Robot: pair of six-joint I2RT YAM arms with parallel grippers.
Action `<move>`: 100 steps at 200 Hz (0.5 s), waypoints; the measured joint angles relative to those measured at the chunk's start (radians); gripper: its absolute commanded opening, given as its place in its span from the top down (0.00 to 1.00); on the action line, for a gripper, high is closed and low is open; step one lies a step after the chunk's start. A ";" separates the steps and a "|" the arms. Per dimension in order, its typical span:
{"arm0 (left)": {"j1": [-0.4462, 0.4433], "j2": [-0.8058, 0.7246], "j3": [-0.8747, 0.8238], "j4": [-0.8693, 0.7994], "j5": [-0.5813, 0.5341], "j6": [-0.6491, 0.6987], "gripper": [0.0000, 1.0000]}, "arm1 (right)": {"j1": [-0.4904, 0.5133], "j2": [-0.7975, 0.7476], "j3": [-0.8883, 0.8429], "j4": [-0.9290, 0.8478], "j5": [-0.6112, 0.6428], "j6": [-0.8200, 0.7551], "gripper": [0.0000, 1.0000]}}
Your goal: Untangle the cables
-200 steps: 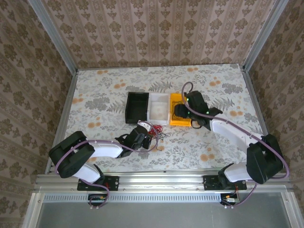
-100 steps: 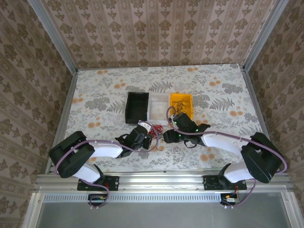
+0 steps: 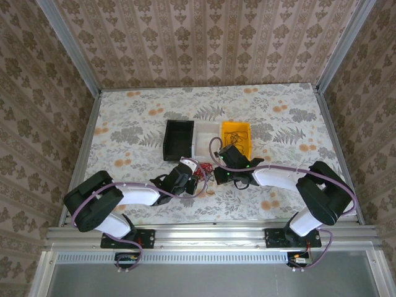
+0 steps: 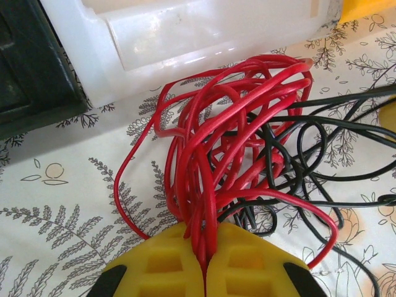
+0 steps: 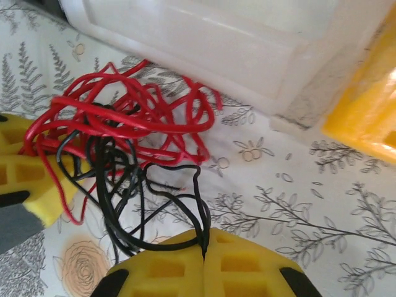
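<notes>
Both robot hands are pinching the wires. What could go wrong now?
1. The left gripper pinches red wires and the right gripper black wires, but the colours loop through each other, so pulling apart might tighten the knot.
2. The thin wires are pinched right at the tips and might slip out.
3. The bunch lies close to the white bin, so a loop could catch its corner.
</notes>
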 measured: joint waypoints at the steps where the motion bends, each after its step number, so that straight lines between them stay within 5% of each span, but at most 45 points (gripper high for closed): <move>1: 0.000 0.000 0.000 0.000 -0.001 0.000 1.00 | 0.000 -0.003 -0.001 0.000 0.003 0.002 0.99; 47: 0.002 -0.025 -0.014 -0.027 -0.052 -0.048 1.00 | -0.005 -0.202 -0.064 -0.073 0.146 0.051 1.00; 100: 0.011 -0.072 -0.066 -0.023 -0.106 -0.104 1.00 | -0.155 -0.406 -0.153 -0.219 0.322 0.230 1.00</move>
